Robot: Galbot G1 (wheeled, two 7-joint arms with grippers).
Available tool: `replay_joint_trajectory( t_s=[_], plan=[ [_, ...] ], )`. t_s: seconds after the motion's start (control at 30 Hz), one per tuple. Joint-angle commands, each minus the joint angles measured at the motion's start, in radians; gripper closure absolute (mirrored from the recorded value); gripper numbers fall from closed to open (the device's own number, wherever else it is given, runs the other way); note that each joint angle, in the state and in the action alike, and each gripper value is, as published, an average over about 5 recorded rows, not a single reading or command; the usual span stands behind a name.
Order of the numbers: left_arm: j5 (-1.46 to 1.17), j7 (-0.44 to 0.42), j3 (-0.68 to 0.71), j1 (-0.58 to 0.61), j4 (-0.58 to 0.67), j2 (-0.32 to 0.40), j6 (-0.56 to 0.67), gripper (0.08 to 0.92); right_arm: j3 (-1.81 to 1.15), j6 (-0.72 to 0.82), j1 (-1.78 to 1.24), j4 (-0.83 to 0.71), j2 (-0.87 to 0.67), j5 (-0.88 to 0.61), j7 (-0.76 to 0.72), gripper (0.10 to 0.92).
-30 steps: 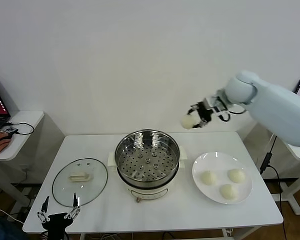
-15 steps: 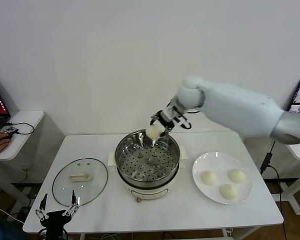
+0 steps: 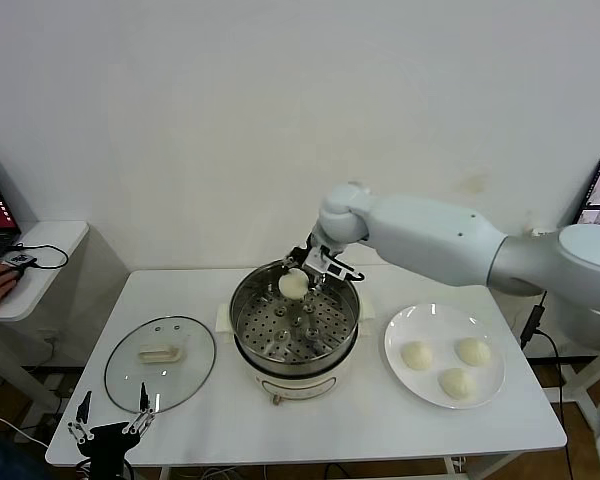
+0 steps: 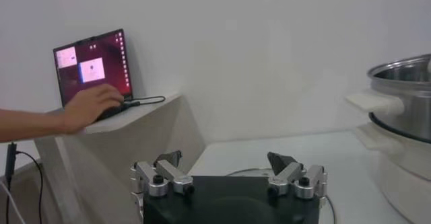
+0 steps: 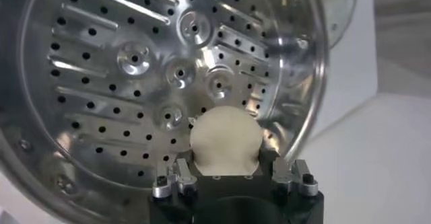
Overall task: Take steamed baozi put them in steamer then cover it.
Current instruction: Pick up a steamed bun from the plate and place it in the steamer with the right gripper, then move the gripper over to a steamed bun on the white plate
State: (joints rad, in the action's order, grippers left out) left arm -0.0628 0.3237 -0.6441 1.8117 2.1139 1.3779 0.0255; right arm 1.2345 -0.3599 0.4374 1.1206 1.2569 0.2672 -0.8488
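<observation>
Head view, right tool (image 3: pixel 298 280): clamped on one baozi (image 3: pixel 293 284), held over the far side of the steamer (image 3: pixel 295 325), just above the perforated tray (image 3: pixel 290 330); judged to be there so the bun can be set down on the tray instead of dropped.
Head view, right arm pose: reaches in from the robot's right, elbow raised behind the pot, wrist tipped down toward the tray.
Head view, remaining buns: three baozi (image 3: pixel 451 365) lie on the white plate (image 3: pixel 400 330), right of the steamer on the worktop (image 3: pixel 380 420).
Head view, lid: glass lid (image 3: pixel 160 362) lies flat on the worktop left of the steamer, well apart from the pot, leaving its mouth free for loading.
Head view, left tool (image 3: pixel 112 418): parked low at the near left edge of the worktop, idle.
Left wrist view, left tool (image 4: pixel 229 175): fingers spread wide apart, nothing between them; the steamer's rim (image 4: pixel 404 77) shows off to one side.
Right wrist view, right tool (image 5: pixel 225 168): fingers pinch the baozi (image 5: pixel 224 141) from both sides; the tray (image 5: pixel 135 64) lies beyond it, bare of buns.
</observation>
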Motion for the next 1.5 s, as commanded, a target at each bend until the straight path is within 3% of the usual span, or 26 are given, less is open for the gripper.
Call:
replay_joint_trajectory(
  t_s=[0.03, 0.2, 0.47, 0.7, 0.87, 1.03, 1.2, 1.5],
  plan=[
    [-0.001, 0.001, 0.001, -0.001, -0.001, -0.001, 0.001, 0.177, -0.002, -0.068, -0.043, -0.07, 0.034, 0.131, 0.031, 0.423],
    [-0.002, 0.003, 0.002, -0.001, 0.001, 0.0, 0.001, 0.177, -0.014, -0.078, -0.063, -0.108, 0.048, 0.153, 0.053, 0.41],
    [-0.002, 0.006, -0.001, 0.008, 0.013, 0.003, 0.004, 0.177, -0.029, -0.05, 0.004, -0.056, 0.021, 0.052, 0.034, 0.229],
    [-0.001, 0.003, -0.002, 0.01, 0.019, 0.009, 0.002, 0.177, 0.048, 0.307, 0.216, 0.234, -0.17, -0.394, -0.11, 0.203],
    [-0.001, -0.003, -0.006, 0.009, 0.028, 0.008, 0.0, 0.177, 0.023, 0.575, 0.262, 0.432, -0.362, -0.509, -0.162, 0.202],
    [0.0, -0.011, -0.011, 0.013, 0.032, -0.001, -0.001, 0.177, -0.011, 0.742, 0.244, 0.55, -0.567, -0.516, -0.175, 0.203],
    [-0.011, -0.021, -0.029, 0.015, 0.032, -0.017, -0.001, 0.177, -0.017, 0.8, 0.196, 0.605, -0.767, -0.449, -0.176, 0.202],
    [-0.025, -0.065, -0.049, 0.003, 0.023, -0.038, -0.003, 0.177, -0.112, 0.78, -0.058, 0.594, -0.864, -0.303, -0.176, 0.202]
  ],
)
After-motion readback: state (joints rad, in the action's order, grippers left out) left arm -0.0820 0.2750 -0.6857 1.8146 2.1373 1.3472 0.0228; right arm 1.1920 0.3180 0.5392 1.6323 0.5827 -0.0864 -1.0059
